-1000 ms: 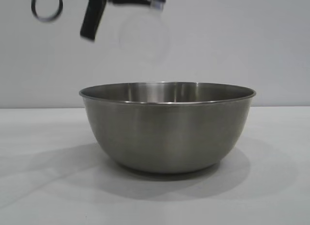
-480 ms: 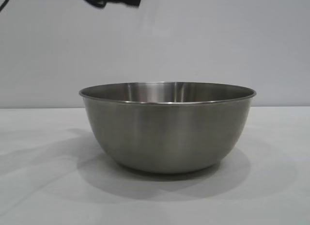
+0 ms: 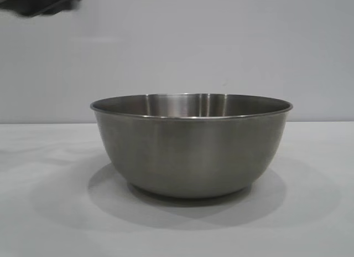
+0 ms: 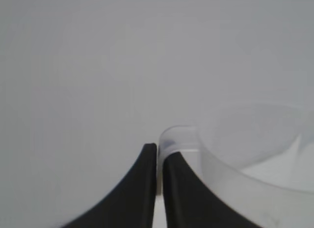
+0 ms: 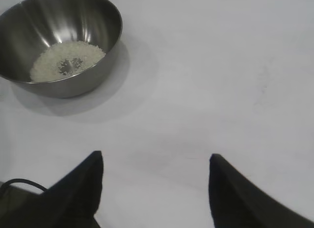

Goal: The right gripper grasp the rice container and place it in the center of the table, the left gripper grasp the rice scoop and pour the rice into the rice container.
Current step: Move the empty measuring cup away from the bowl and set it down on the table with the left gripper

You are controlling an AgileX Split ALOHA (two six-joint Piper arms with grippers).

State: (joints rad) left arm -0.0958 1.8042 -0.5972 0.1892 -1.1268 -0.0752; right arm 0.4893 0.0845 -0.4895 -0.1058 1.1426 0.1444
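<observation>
My left gripper (image 4: 157, 154) is clenched on the little loop handle of the clear rice scoop (image 4: 245, 159), and in the exterior view it shows only as a dark shape at the upper left of the frame. The rice container (image 3: 191, 143) stands upright at the middle of that frame on the white table (image 3: 50, 224), with the rice (image 5: 66, 61) lying low in its bottom. My right gripper (image 5: 154, 161) hangs over bare tabletop, well apart from the bowl, fingers spread and holding nothing.

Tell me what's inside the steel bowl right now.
The right wrist view shows a low patch of rice on the bottom of the bowl, with bare steel showing at its middle. From the exterior view, the bowl's wall hides the contents.
</observation>
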